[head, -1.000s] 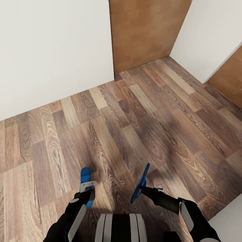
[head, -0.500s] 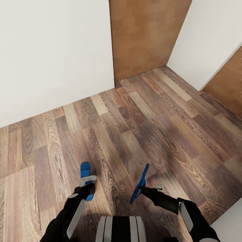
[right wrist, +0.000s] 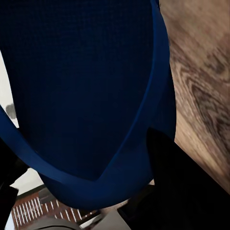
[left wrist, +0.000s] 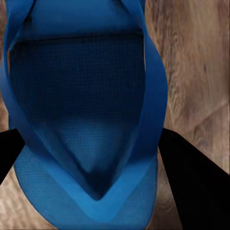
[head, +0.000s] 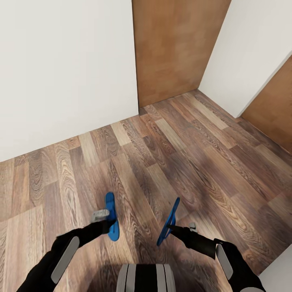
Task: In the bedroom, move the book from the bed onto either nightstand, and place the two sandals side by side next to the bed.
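Both blue sandals are in my grippers, held above the wood floor point(head: 170, 162). In the head view my left gripper point(head: 105, 218) is shut on one sandal point(head: 111, 229), which stands nearly on edge. My right gripper point(head: 175, 227) is shut on the other sandal point(head: 168, 225), also edge-on and tilted. The left wrist view looks onto the first sandal's point(left wrist: 81, 120) strap side, with black fingers point(left wrist: 191, 182) flanking it. The right wrist view shows the second sandal's point(right wrist: 81, 86) dark flat face close up. The bed, the book and the nightstand are out of view.
A white wall point(head: 65, 69) runs along the left, with a brown wooden door point(head: 170, 48) in the far corner. Another white wall point(head: 251, 44) and a second wooden panel point(head: 275, 109) stand at the right. My trunk point(head: 146, 278) is at the bottom.
My left arm has swung outward to the left, and its sandal has turned from flat to nearly edge-on. The camera has shifted slightly. The right arm and its sandal keep their pose.
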Motion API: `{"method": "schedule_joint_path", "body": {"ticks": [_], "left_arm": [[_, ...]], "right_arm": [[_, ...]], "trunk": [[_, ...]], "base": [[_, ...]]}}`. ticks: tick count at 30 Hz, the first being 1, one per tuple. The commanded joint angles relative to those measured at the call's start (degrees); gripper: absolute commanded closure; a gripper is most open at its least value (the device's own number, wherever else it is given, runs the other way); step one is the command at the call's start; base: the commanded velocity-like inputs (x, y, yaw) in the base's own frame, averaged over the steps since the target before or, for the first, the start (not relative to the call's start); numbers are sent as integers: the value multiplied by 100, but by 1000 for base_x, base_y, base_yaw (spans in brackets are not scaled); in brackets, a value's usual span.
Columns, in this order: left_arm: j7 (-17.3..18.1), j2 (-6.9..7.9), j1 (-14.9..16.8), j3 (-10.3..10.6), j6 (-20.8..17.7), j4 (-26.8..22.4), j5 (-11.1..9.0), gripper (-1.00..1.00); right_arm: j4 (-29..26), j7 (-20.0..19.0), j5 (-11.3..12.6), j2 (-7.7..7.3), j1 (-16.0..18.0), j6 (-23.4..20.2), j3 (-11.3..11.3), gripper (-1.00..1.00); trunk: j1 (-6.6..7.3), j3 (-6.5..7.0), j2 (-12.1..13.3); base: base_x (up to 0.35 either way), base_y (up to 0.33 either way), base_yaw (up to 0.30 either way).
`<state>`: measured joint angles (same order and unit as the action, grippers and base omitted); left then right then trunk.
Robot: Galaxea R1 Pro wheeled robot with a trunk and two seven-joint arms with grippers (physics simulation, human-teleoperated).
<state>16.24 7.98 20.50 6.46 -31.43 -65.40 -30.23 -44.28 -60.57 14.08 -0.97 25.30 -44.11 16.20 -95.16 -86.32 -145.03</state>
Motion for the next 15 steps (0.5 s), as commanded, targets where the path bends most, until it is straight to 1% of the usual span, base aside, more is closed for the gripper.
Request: {"method": "schedule_joint_path", "body": {"ticks": [1, 3, 5, 6, 8, 10, 11, 13, 14, 15], "left_arm": [[387, 125, -11, 4, -55, 3, -57, 100], [1021, 343, -33, 6, -78, 21, -98, 100], [1469, 518, -46, 10, -83, 62, -128, 100], [1562, 548, -48, 10, -83, 88, -132, 100], [1908, 620, -52, 7, -78, 197, -134, 100], [2218, 641, -54, -4, -76, 246, -124, 100], [2330, 646, -54, -8, -75, 247, -121, 100], [2440, 658, -55, -11, -79, 244, -118, 100], [2512, 666, -55, -16, -80, 244, -116, 100], [2565, 674, -55, -19, -81, 246, -115, 100]], "right_arm": [[2, -4, 7, 0, 2, -23, 6, 100], [2, -1, 7, 0, 2, -20, 6, 100], [10, 4, 7, 0, 2, -19, 7, 100], [14, 5, 7, 0, 2, -19, 7, 100], [34, 14, 7, -3, 2, -18, 11, 100], [50, 6, 16, -24, 2, -17, 16, 100], [60, -2, 22, -34, 2, -14, 19, 100], [72, -12, 24, -71, -3, -12, 38, 100], [81, -18, 25, -210, -11, -11, 53, 100], [88, -17, 25, -477, -24, -7, 43, 100]], "trunk": [[3, 20, 0], [8, 64, 3], [13, 108, 6], [16, 130, 7], [21, 175, 10], [26, 219, 12], [29, 241, 14], [34, 285, 16], [37, 308, 18], [39, 330, 19]], "base": [[0, 0, 0], [0, 0, 0], [0, 0, 0], [0, 0, 0], [0, 0, 0], [0, 0, 0], [0, 0, 0], [0, 0, 0], [0, 0, 0], [0, 0, 0]]}}
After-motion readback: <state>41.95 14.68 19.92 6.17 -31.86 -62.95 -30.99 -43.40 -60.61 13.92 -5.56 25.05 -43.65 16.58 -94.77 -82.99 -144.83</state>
